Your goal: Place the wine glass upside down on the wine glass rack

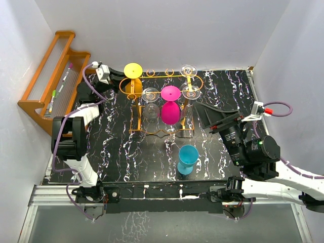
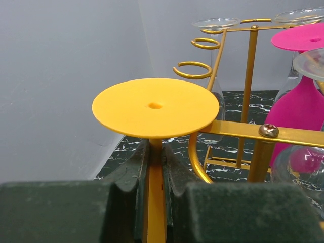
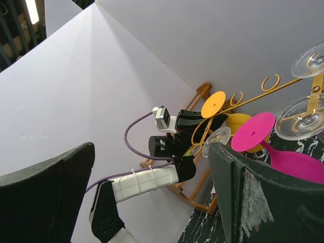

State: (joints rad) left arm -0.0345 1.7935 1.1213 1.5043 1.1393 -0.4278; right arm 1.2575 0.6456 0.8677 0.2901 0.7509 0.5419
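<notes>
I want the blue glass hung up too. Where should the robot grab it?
Probably its thin stem, just under the bowl. The blue wine glass seems to stand upright, apart from the wine glass rack, so the open right gripper could come in level from the right.

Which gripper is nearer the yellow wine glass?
Left. The left gripper grips the yellow wine glass by its stem; the right gripper is open, apart, on the wine glass rack's other side.
</notes>
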